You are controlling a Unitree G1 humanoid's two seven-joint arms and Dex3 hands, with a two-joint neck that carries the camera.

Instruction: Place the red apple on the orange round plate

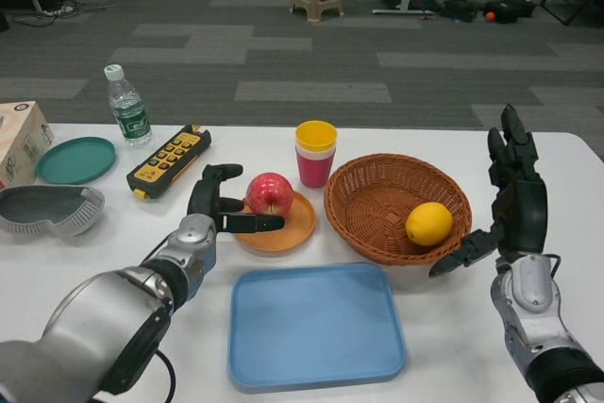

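Head view: red apple (269, 193) on orange round plate (276, 224); left hand (219, 203) alongside, fingers spread, holding nothing; right hand (511, 197) open, raised

— Glossy red apple (270, 193), smooth skin; matt orange round plate (283, 229), plastic by the look.
— Woven wicker basket (396, 205), rough; dimpled lemon (428, 223) inside.
— Smooth matt blue tray (316, 327) near; clear plastic bottle (126, 107) far left.
— Brushed silver metal forearms; matt black left hand (219, 205) and right hand (510, 197).
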